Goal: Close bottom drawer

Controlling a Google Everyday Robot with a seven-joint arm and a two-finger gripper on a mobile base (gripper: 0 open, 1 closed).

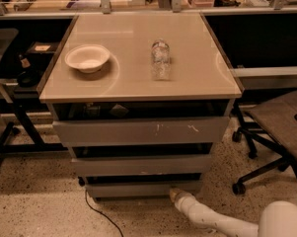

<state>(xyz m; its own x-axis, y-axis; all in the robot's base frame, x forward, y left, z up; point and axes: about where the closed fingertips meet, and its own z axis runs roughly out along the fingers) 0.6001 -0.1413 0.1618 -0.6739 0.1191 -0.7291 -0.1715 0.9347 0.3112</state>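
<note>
The cabinet has a smooth, glossy beige worktop (138,80), square with a thin dark edge, above three flat grey metal drawer fronts that step narrower toward the floor. The widest front (138,131) carries small white scratch marks, the mid-width front (138,165) below it is plain, and the bottom drawer (130,190) is the narrowest and lowest, a plain matte strip just above the speckled stone floor (39,201). A dark gap shows above each front. On the worktop stand a round, shallow white bowl (88,58) to the left and a clear, ribbed plastic bottle (161,59) near the middle, well apart. The arm is a smooth white tube that enters from the lower right corner, lies low over the floor and stretches up and leftward, tapering to the end effector (176,195). The end effector sits at the bottom drawer's front panel, right of its middle and near the lower edge, apparently touching it. I cannot tell how far open it is, and it holds nothing visible. A thin black cable (96,214) curls on the floor left of it, and a dark office chair (278,127) stands to the right.
</note>
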